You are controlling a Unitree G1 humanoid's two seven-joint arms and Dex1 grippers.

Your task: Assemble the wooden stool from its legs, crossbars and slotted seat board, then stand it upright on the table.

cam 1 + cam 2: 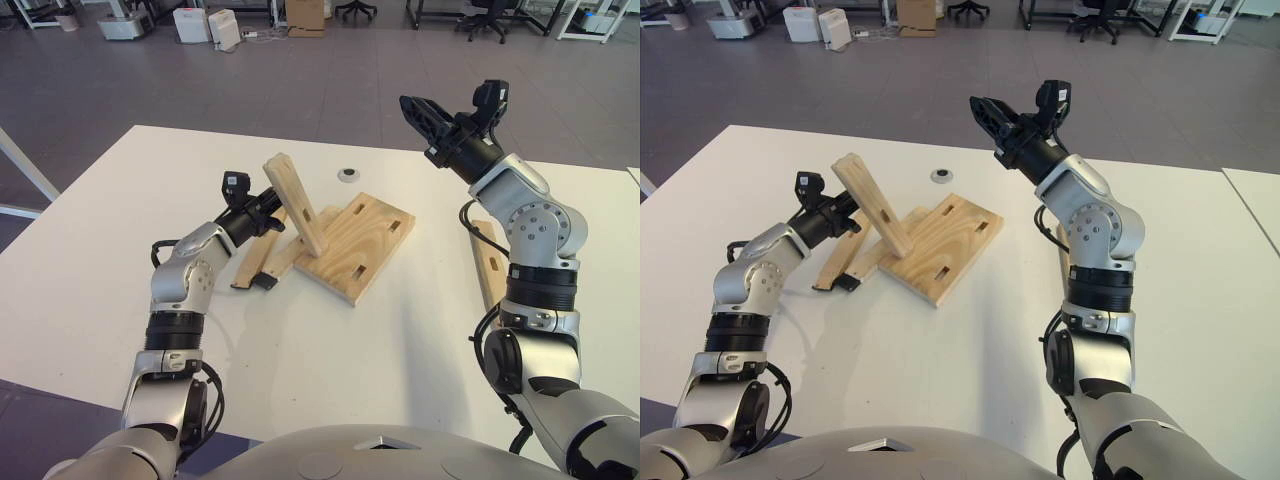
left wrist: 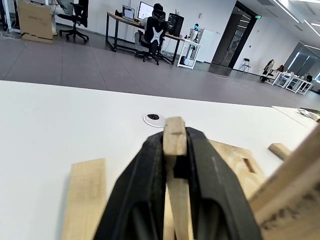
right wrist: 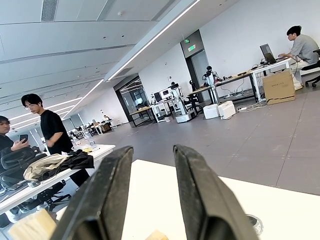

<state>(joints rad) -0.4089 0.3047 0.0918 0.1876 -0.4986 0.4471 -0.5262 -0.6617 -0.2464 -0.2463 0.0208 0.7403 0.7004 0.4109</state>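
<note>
Left of centre in the head views, the left arm is stretching forward low over the tabletop [image 1: 110, 215]. Its left gripper [image 1: 272, 208] is clamping a thin wooden bar [image 2: 174, 137] just beside the tilted leg [image 1: 298, 205], which is rising aslant at the left edge of the slotted seat board [image 1: 360, 245] lying flat mid-frame. At the upper right, the right arm is bending up at the elbow and poising the right gripper [image 1: 412, 108] high over the far tabletop, fingers spread and grasping nothing, while another leg [image 1: 489, 268] is lying flat beside that forearm.
</note>
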